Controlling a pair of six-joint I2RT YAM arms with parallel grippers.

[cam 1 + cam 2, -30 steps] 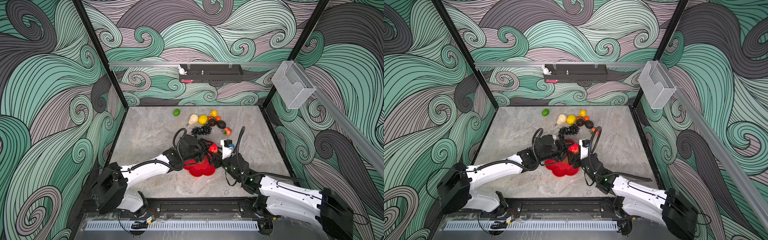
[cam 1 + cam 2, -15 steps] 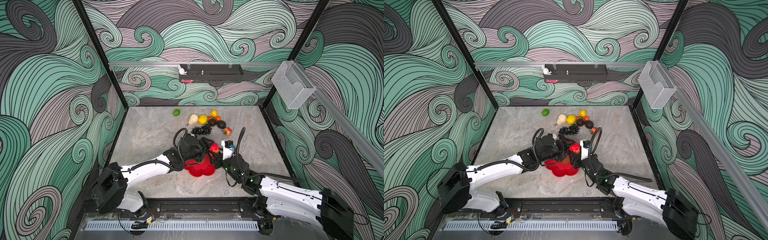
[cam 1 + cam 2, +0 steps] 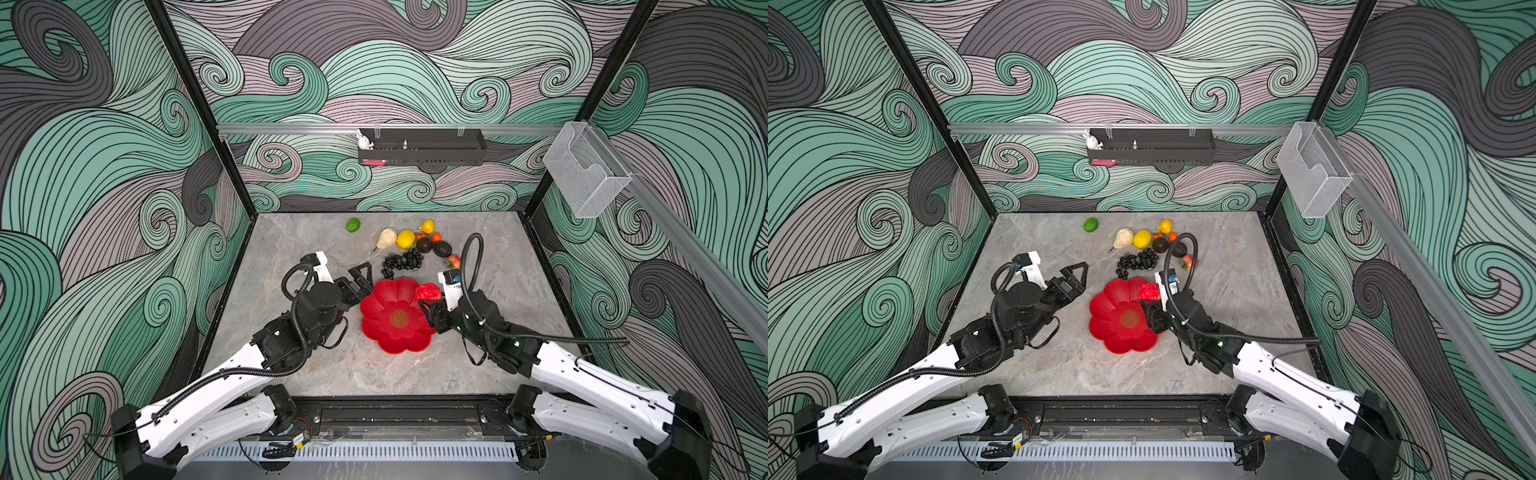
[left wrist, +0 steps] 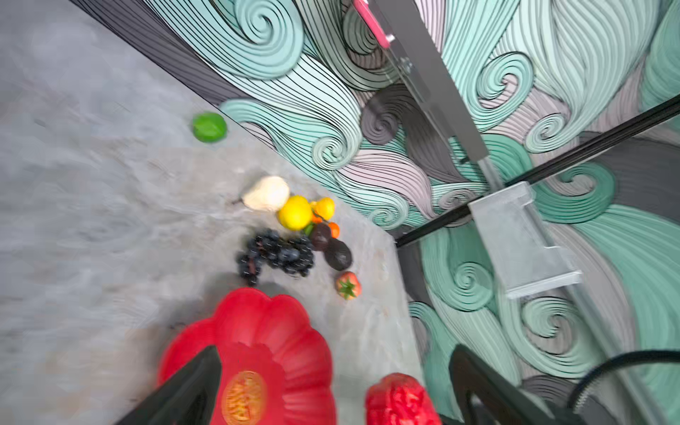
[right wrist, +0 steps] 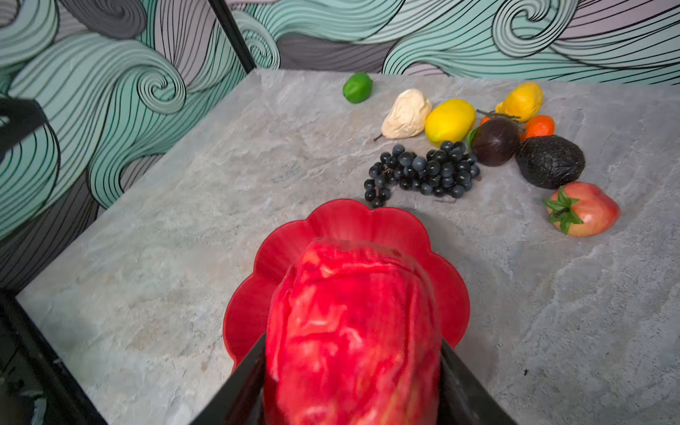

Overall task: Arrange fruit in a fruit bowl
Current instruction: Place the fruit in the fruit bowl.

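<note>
A red fruit (image 3: 429,292) is gripped by the right claw (image 5: 352,353) just above the far-right rim of the empty fruit bowl (image 3: 376,318) at mid-bench, seemingly for lowering in, while the left claw (image 3: 360,278) is spread wide, empty, off its far-left rim.

You have a gray stone-look table (image 3: 374,374). A red flower-shaped bowl (image 3: 386,332) sits near its middle. Just behind the bowl, toward the back edge, lies a bunch of black grapes (image 3: 402,262). Behind the grapes you see a row: a pale pear (image 3: 387,238), a yellow lemon (image 3: 405,239), a dark round fruit (image 3: 424,244) and a bumpy black avocado (image 3: 442,248). A second lemon (image 3: 427,227) and a small orange (image 3: 436,237) sit closer to the back edge. An apple (image 3: 453,262) with green leaves lies right of the grapes. A green lime (image 3: 353,225) lies alone by the back edge, left of the pear.
</note>
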